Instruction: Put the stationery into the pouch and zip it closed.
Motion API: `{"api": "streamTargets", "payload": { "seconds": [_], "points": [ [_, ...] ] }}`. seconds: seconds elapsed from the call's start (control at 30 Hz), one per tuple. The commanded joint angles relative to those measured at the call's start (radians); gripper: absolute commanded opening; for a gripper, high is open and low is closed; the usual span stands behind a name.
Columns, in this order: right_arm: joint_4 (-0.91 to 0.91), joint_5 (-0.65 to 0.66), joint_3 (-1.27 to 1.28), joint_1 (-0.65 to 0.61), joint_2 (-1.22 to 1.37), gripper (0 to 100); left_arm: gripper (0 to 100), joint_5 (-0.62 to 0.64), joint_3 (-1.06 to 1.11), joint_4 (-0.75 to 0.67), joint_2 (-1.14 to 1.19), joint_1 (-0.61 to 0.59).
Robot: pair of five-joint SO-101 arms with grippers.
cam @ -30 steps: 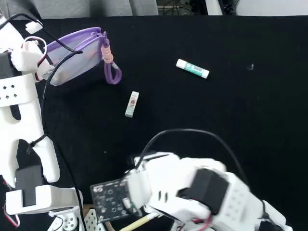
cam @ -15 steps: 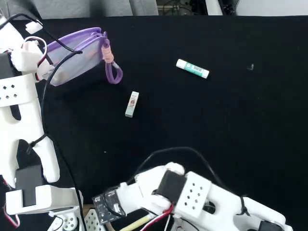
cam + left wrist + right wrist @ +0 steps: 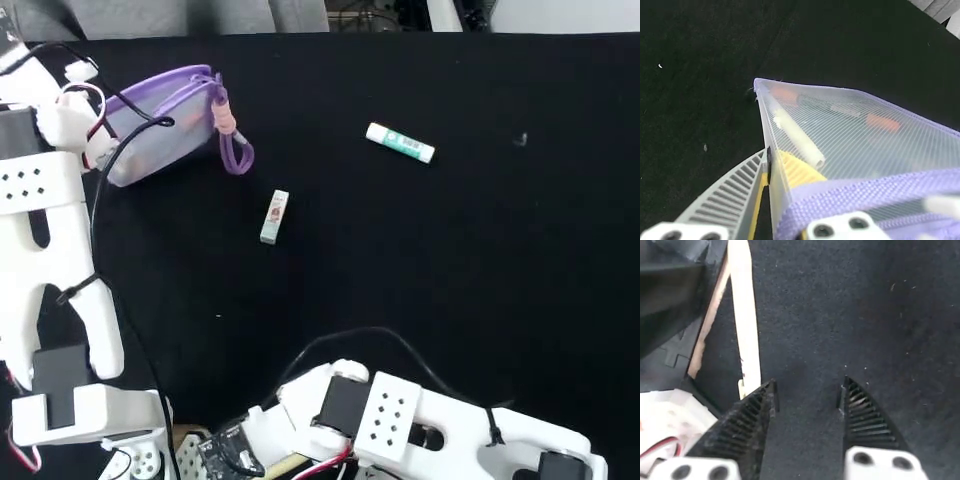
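Purple-trimmed clear mesh: one pouch [image 3: 160, 115] at the far left of the black table [image 3: 450, 260], pinched at one edge by the left gripper [image 3: 768, 156]. Fingers clamped on the pouch wall, one with a yellow pad inside, the other outside. Seen through the mesh from the left wrist: one white stick [image 3: 796, 139] and two orange pieces [image 3: 882, 122], plus perhaps one grey piece too faint to name. One purple loop strap [image 3: 236, 152] trailing from the pouch's end toward the table's middle.

Two stationery items out on the cloth, apart from each other and from the pouch: one small pale box-shaped piece [image 3: 274, 216] near the strap, and one white tube [image 3: 400, 142] with a green band farther right.

Right gripper [image 3: 807, 387] low at the table's front edge, fingers partly open with nothing between them, above bare black cloth and beside one pale wooden strip [image 3: 744, 315].
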Motion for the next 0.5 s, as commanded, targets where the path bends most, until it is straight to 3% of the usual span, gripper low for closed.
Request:
{"api": "streamTargets", "payload": {
  "seconds": [0.0,0.47],
  "points": [
    [-0.020,0.003,-0.002,-0.011,-0.002,19.4,3,0.011,-0.015,-0.028,-0.048,-0.013],
    [0.014,0.009,-0.013,0.023,-0.001,19.5,3,0.048,-0.013,-0.054,-0.046,-0.004]
  ]
}}
